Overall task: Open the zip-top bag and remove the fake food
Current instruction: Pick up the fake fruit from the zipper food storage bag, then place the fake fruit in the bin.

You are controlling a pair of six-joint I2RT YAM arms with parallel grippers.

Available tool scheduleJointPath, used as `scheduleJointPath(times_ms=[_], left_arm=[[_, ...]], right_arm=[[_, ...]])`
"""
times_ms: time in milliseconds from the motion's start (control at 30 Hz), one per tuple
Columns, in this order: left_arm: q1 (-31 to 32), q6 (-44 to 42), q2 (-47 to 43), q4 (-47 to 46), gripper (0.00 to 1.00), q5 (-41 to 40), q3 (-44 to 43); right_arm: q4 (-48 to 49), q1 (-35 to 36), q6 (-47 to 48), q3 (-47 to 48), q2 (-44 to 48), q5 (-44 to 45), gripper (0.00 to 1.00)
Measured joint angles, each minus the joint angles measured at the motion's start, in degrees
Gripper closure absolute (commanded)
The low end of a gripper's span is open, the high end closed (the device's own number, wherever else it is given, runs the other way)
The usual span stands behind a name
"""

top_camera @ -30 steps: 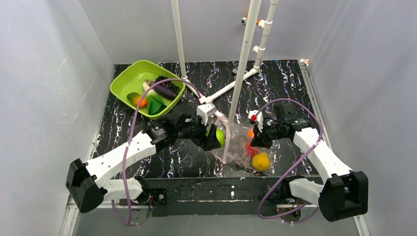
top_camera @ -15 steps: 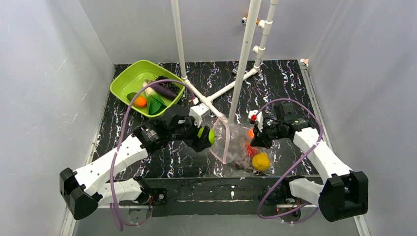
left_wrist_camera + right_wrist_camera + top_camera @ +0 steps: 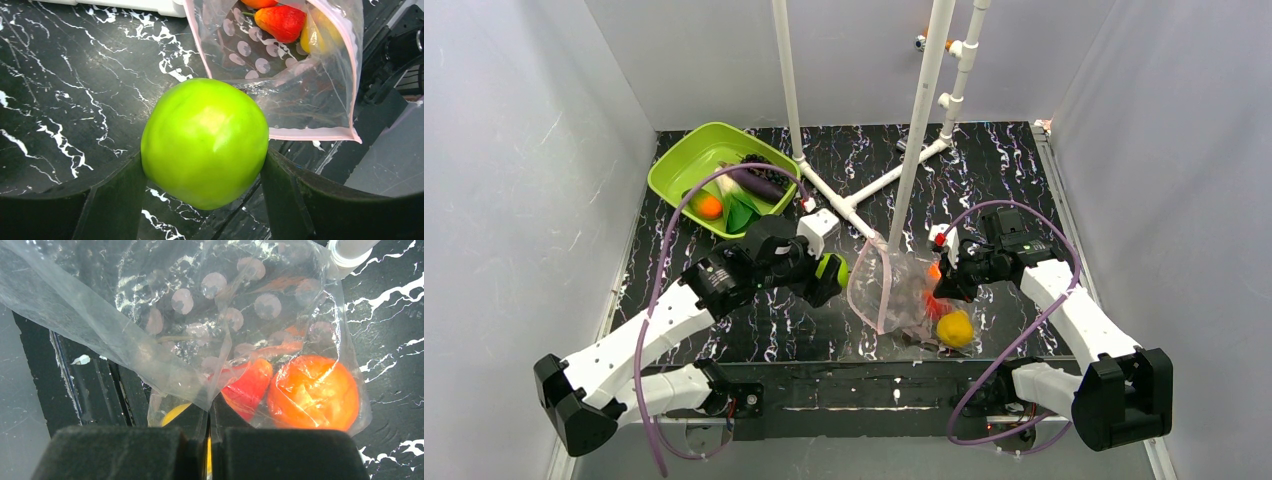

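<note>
The clear zip-top bag with its pink zip strip lies open on the black table, mouth toward the left. My right gripper is shut on a fold of the bag. Inside it I see an orange, a small red piece and a yellow lemon. My left gripper is shut on the green apple, held just left of the bag's mouth, outside it. The red piece shows through the plastic in the left wrist view.
A lime-green tray at the back left holds an orange, the purple eggplant, dark grapes and a leafy vegetable. A white pipe frame with floor legs stands just behind the bag. Grey walls close in both sides.
My left gripper has pulled the green apple out of the bag's mouth and moved it left, toward the tray. The right gripper and the bag have stayed in place.
</note>
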State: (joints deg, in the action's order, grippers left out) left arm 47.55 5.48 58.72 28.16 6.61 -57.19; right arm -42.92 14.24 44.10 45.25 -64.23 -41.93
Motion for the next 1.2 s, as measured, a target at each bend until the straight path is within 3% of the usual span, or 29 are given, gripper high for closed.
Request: scheduleJointPath(times_ms=[633,1200], left_arm=[[-4.07,0.11,-7.06,-1.33,1.0,-11.28,1.92],[-14.58,1.92,-7.96,-5.25,1.0,-15.32,4.35]], right_arm=[[0.0,0.02,0.0,0.0,0.0,0.2,0.99],[0.0,0.02,0.0,0.0,0.0,0.24,0.99]])
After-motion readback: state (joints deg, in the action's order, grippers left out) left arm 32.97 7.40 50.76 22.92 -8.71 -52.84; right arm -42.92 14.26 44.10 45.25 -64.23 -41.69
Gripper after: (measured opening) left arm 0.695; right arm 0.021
